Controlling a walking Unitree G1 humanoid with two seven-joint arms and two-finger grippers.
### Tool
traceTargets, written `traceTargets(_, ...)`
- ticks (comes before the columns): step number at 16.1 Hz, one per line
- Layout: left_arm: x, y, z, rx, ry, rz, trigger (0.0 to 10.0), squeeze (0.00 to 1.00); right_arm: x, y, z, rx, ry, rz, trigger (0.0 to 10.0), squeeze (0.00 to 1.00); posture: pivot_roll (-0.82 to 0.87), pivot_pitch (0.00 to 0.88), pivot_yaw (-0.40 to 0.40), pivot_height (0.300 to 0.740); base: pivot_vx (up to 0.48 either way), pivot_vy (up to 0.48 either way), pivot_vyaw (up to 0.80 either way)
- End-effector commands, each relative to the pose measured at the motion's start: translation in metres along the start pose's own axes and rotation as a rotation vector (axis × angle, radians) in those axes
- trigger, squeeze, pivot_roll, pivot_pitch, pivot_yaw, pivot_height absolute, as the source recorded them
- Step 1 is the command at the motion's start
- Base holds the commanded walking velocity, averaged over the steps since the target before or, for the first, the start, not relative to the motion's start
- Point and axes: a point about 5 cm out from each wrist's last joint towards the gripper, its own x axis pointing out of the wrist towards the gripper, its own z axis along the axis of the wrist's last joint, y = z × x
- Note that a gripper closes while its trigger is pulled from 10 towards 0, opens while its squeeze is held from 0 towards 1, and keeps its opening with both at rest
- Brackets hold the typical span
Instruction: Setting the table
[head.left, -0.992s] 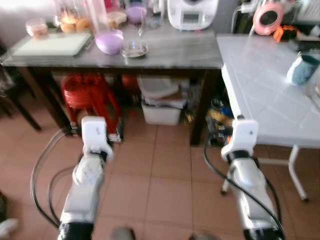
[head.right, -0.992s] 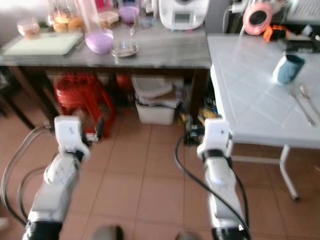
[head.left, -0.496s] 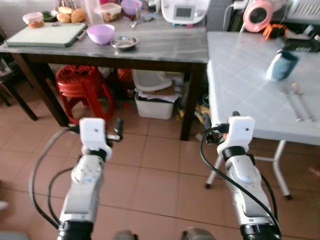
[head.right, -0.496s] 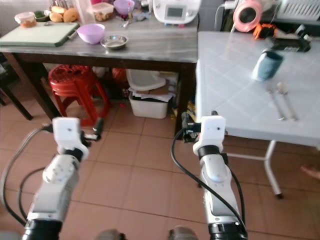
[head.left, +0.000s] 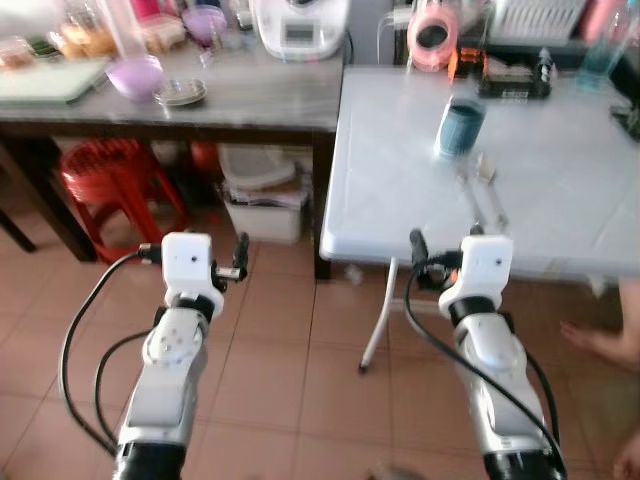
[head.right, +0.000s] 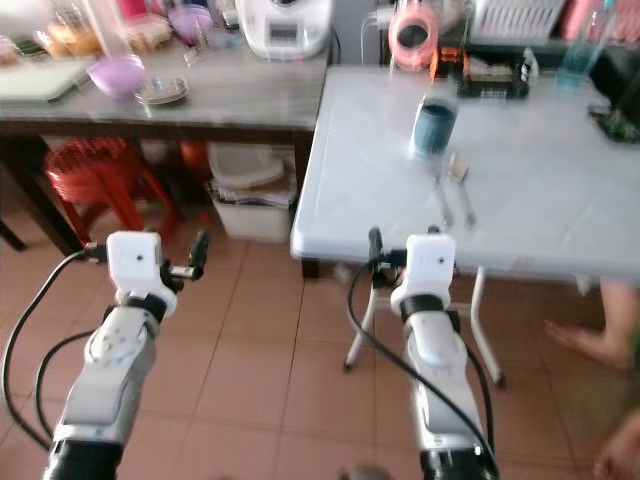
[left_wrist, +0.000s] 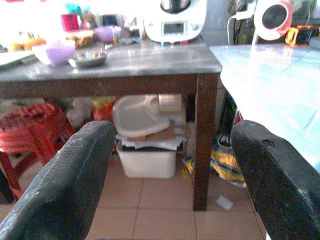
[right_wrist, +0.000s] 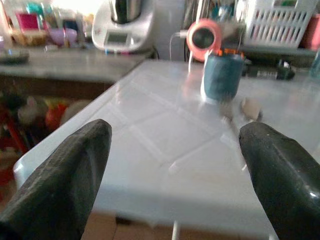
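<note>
White folding table now fills the right and centre of the head views; half a second ago it sat further right, a second ago only its left part showed. The whole picture has shifted, so the camera has swung toward it. Slight blur.

Dark marble-topped side table stands at upper left, butted against the white table's left edge. Under it, a red stool and white plastic tubs.

On the white table: a blue cup upright near the far side, and just in front of it a fork and spoon lying side by side, pointing toward the robot. These pieces keep the same places relative to one another as before.

On the side table: a white appliance, a purple bowl and a small metal dish just beside it.

Left gripper is held out over the tiled floor, fingers spread wide, holding nothing. Right gripper faces the white table's near edge, fingers likewise wide apart and empty, cup and cutlery ahead of it.

A person's bare foot rests on the floor at the right.
</note>
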Motion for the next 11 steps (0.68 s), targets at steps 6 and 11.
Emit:
traceTargets(6,0.0002,-0.0124,-0.0002,-0.027,0.001,-0.051,10.0,0.00,-0.0036,-0.0053,-0.0046,-0.003,0.021,-0.026,10.0,0.00,-0.02,0.000,0.062,0.740,0.480,0.000,0.00)
traceTargets(11,-0.0001,-0.0151,-0.0005,-0.031,0.001,-0.063,10.0,0.00,-0.0029,-0.0065,-0.0049,-0.005,0.022,-0.027,10.0,0.00,-0.01,0.000,0.058,0.740,0.480,0.000,0.00)
